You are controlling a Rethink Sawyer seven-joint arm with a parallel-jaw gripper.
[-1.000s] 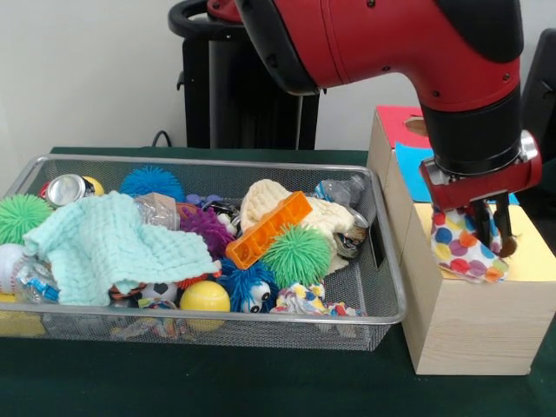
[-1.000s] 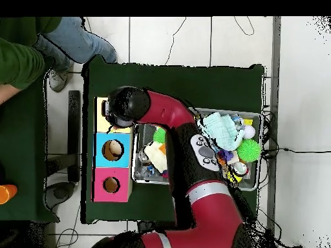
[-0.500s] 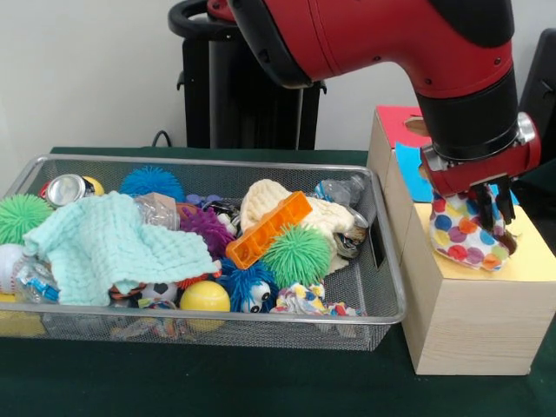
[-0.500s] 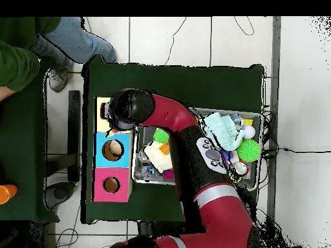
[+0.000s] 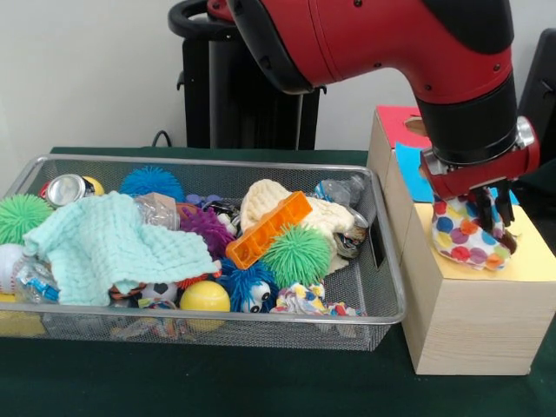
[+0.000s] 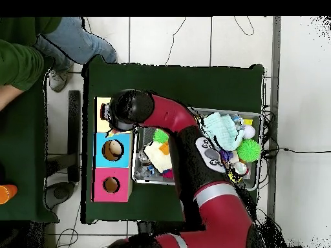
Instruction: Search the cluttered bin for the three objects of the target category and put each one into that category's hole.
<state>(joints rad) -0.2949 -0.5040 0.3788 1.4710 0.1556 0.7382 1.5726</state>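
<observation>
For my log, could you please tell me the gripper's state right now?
Gripper: shut on the white rag with bright coloured dots, above the yellow-faced box.

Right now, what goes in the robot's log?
gripper: shut on spotted rag | place: over yellow-faced box | rag: not yet dropped

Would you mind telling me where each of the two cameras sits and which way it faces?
Front view: across the table, facing the robot; shows the red arm, the gripper holding a spotted rag over the yellow-faced box.
Overhead view: above, looking straight down, robot base at bottom; shows the arm, a person's sleeve.
Shared: the wire bin, mint cloth.
</observation>
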